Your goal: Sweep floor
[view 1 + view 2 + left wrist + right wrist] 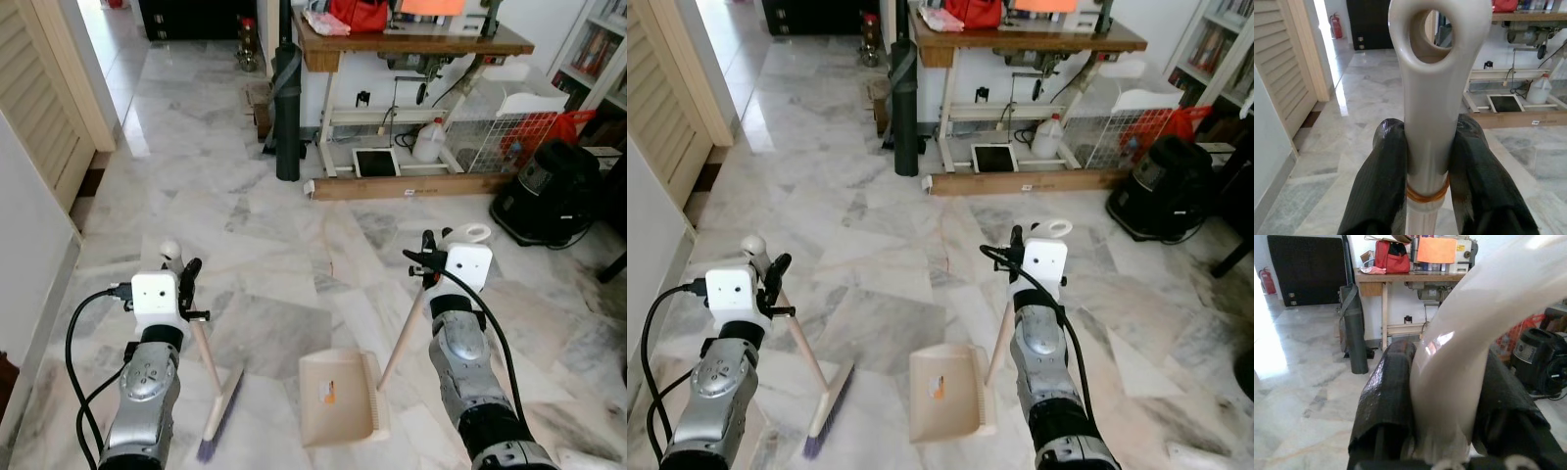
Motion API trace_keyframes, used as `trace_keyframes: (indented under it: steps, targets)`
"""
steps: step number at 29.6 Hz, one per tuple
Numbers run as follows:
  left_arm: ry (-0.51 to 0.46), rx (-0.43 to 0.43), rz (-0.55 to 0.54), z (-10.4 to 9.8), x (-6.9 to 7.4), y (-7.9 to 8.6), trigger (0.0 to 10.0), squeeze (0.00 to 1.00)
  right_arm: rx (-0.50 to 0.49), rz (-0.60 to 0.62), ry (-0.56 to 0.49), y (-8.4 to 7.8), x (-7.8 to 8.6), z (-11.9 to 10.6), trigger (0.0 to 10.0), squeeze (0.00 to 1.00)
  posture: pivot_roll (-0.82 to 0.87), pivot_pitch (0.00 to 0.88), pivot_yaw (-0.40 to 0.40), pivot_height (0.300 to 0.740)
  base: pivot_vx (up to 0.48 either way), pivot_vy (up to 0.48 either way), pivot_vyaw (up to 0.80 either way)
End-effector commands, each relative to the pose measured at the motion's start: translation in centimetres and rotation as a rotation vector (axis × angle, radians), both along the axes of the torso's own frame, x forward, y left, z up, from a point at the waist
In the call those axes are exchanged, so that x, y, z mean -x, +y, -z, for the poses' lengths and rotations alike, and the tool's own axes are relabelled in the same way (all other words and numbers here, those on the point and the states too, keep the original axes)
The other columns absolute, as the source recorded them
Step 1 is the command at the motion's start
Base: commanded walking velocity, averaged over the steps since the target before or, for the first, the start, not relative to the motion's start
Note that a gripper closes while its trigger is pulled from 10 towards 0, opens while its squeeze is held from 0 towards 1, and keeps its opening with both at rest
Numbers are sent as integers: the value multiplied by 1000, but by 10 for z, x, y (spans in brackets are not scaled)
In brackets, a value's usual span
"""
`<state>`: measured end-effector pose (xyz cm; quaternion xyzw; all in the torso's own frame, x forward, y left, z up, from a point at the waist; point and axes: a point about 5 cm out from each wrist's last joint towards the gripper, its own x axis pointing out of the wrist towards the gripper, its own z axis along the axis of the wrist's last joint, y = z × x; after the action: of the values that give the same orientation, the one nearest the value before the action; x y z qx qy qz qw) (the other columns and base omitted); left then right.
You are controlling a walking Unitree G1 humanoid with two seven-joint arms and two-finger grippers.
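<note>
— Jaws: how are they set?
— Both pairs are pressed onto handles. The left gripper [1427, 186] is clamped on the pale top of the broom [217, 411] handle, just under its hanging loop; the right gripper [1444, 411] is clamped on the white grip of the dustpan [338, 397].

— Where are the tools placed?
— Both are held low in front of the robot. The broom head is seen touching the marble floor [284, 264] with its purple bristles, handle tilted up to the left gripper. The beige dustpan is seen beside it, to the right, its wooden stick slanting up to the right gripper.

— And farther off?
— A dark rolled mat [287, 108] is stood upright near a wooden table [411, 44] carrying a red bag [359, 14] — a black vacuum cleaner [549, 191] is seen at the right.
</note>
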<state>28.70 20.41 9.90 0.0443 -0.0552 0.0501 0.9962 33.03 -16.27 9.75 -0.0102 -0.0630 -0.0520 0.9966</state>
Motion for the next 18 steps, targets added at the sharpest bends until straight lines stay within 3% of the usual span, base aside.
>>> trace_keyframes:
  steps: [1, 3, 18]
  targets:
    - [-54, 9, 7, -11, -3, -1, 10000, 0, 7, 11, -31, -4, -3, -8, 10000, 0, 48, 18, -34, 740, 0, 364, -788]
    - [-57, 6, 6, -12, -3, -1, 10000, 0, 7, 12, -31, -4, -3, -8, 10000, 0, 48, 18, -34, 740, 0, 315, -788]
    - [-61, 7, 3, -13, -4, -1, 10000, 0, 12, 18, -32, -5, -3, -9, 10000, 0, 46, 30, -33, 740, 0, 0, -781]
